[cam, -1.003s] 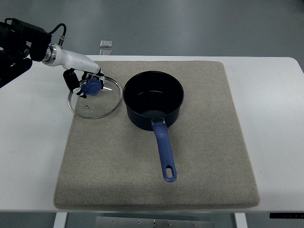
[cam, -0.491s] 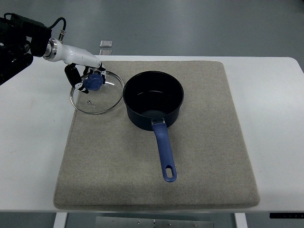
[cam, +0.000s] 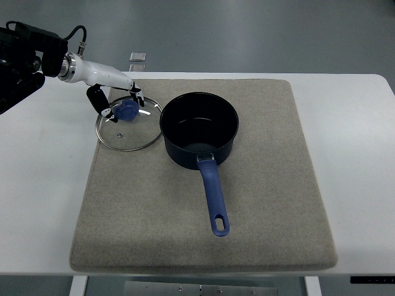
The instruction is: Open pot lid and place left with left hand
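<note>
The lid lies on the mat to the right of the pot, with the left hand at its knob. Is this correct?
Not quite. In the top view the lid lies on the mat to the left of the pot, not the right. The left hand is at its knob, as you say.

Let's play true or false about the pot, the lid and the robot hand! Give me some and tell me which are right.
1. The glass lid lies left of the pot. True.
2. The lid covers the pot. False: the pot is open.
3. The pot handle is red. False: it is blue.
4. The left hand is at the lid's blue knob. True.
5. The pot stands on the bare table. False: it stands on the grey mat.
</note>
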`<move>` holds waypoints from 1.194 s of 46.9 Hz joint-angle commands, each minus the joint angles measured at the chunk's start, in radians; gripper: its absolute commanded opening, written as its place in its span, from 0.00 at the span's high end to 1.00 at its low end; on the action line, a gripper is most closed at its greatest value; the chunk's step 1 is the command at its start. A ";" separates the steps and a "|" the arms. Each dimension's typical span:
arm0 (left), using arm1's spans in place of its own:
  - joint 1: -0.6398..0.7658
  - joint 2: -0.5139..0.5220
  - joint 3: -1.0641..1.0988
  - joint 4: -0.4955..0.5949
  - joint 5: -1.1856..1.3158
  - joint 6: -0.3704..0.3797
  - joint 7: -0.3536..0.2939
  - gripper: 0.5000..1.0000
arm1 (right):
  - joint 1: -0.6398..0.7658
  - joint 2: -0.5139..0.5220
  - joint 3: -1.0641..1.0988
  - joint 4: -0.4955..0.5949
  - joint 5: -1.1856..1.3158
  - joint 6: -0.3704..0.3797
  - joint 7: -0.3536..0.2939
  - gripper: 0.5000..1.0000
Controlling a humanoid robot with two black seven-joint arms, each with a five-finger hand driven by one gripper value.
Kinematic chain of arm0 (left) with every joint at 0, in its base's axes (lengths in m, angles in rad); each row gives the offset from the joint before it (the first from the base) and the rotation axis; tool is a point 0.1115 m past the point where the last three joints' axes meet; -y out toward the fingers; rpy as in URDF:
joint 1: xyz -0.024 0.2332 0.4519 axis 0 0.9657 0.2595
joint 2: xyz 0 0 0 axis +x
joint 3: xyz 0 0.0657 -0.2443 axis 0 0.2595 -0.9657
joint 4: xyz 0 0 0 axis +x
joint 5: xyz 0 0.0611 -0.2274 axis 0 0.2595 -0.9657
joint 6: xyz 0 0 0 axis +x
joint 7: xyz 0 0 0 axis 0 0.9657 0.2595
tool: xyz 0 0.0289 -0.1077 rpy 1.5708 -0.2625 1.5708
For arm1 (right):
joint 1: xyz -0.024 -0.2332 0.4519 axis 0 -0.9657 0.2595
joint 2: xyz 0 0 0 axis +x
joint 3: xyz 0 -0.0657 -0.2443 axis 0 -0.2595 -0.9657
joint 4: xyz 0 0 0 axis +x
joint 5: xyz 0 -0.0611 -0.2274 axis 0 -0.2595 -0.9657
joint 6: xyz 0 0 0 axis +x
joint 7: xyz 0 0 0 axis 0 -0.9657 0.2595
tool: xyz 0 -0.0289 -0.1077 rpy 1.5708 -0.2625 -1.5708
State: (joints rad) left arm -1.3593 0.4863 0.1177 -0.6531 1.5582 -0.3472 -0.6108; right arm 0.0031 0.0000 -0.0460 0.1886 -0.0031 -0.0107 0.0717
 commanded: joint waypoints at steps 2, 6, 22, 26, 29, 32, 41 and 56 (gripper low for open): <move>0.000 0.000 -0.003 0.001 -0.001 0.002 0.000 0.24 | 0.000 0.000 0.000 0.000 0.000 0.000 -0.001 0.17; -0.001 0.000 -0.004 0.000 -0.001 0.004 0.000 0.24 | 0.000 0.000 0.000 0.000 0.000 0.000 0.000 0.17; -0.087 0.006 -0.021 0.000 -0.222 -0.003 0.000 0.15 | 0.000 0.000 0.000 0.000 0.000 0.000 0.000 0.17; -0.093 0.006 -0.023 0.003 -0.270 -0.003 0.000 0.15 | 0.000 0.000 0.000 0.000 0.000 0.000 0.000 0.17; -0.092 0.008 -0.026 0.003 -0.296 0.004 0.000 0.15 | 0.000 0.000 0.000 0.000 0.000 0.000 0.000 0.17; -0.081 0.006 -0.030 0.010 -0.349 0.005 0.000 0.15 | 0.000 0.000 0.000 0.000 0.000 0.000 -0.001 0.17; -0.063 -0.003 -0.035 0.052 -0.546 0.022 0.000 0.15 | 0.000 0.000 0.000 0.000 0.000 0.000 0.000 0.17; 0.002 -0.126 -0.033 0.226 -1.046 0.181 0.000 0.14 | 0.000 0.000 0.000 0.000 0.000 0.000 0.000 0.17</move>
State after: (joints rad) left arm -1.3734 0.4078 0.0822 -0.4927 0.6119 -0.1874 -0.6108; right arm 0.0033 0.0000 -0.0460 0.1887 -0.0031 -0.0107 0.0717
